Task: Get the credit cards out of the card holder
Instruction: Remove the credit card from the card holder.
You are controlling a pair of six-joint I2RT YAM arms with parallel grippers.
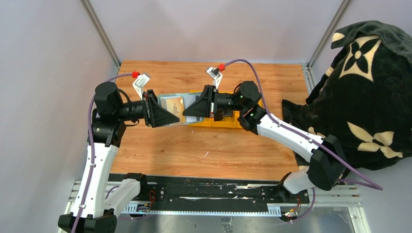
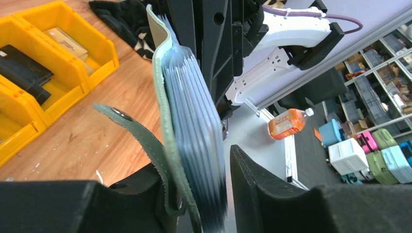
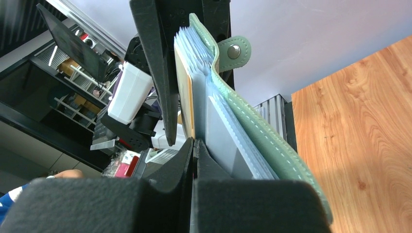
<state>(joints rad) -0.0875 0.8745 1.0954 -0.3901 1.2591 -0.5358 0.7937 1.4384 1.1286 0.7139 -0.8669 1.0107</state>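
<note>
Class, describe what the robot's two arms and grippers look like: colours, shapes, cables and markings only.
The left arm and right arm have white links and bulky black joints. A purple cable runs along each, with a red tag near the wrist. The left gripper and right gripper are matte black wedges. A green light glows on the right arm.

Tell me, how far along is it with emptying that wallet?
Partly done: a black card and a beige card already lie in the yellow bin. In hand: the left gripper holds the card holder while the right gripper seems to pinch a tan card. Remaining: whatever its clear sleeves hide.
</note>
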